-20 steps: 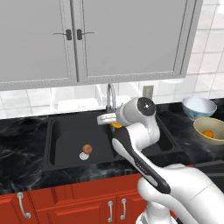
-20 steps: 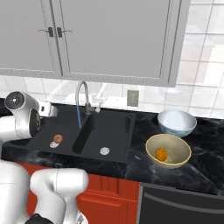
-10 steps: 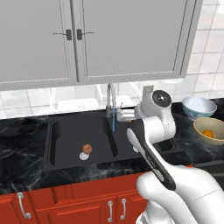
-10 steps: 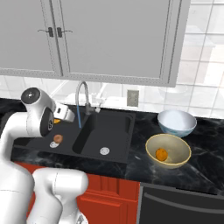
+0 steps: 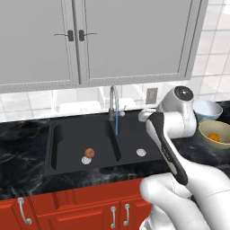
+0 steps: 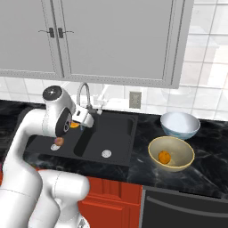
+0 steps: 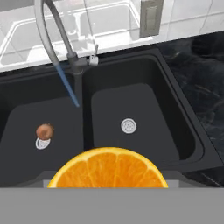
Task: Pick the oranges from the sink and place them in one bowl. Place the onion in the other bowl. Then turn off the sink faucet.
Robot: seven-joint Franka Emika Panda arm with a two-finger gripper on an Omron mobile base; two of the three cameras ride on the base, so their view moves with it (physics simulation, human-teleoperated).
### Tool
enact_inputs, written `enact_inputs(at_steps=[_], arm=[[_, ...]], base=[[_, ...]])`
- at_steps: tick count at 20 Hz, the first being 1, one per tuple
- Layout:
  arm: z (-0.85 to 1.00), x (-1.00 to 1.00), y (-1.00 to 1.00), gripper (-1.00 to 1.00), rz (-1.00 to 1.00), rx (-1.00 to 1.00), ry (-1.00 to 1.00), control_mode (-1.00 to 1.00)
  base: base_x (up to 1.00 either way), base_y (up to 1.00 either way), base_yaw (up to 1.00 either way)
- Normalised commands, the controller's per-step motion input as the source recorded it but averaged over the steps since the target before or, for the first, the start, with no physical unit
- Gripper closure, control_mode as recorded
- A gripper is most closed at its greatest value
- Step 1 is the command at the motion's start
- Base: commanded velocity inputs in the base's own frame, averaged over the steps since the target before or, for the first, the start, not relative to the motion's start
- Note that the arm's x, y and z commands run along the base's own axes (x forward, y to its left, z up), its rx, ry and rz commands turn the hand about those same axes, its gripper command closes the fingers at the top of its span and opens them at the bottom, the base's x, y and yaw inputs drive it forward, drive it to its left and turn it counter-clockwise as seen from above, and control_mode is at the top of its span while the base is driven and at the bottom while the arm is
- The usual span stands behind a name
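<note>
1. Oranges: I see one orange point(image 7: 107, 168) filling the bottom centre of the hand view, right at the gripper, and its edge peeks out beside the hand in the right base view, left of centre.
2. My gripper point(image 6: 76, 124) has its jaws spread wide around that orange, which I take as a grip on it, held above the sink point(image 6: 116, 133).
3. The second orange point(image 6: 164, 156) lies inside the yellow-tan bowl point(image 6: 182, 149), lower right of the right base view.
4. The pale blue-white bowl point(image 6: 179, 125) stands just behind the yellow-tan one, up and to the right.
5. The onion point(image 5: 89, 152) sits on the floor of the left basin, touching or just beside the drain point(image 5: 86, 160), left of centre in the left base view.
6. The faucet point(image 5: 113, 101) stands at the back of the sink, centre frame, with a thin blue stream of water point(image 5: 117, 125) running down from the spout.
</note>
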Motion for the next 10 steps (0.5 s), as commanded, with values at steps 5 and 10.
enact_inputs(at_steps=[5, 10], arm=[[0.00, 0.00, -0.65, 1.00, -0.07, 0.00, 0.11, -1.00], [0.00, 0.00, -0.54, 1.00, -0.03, 0.00, 0.06, -1.00]], base=[[0.00, 0.00, 0.00], [0.00, 0.00, 0.00]])
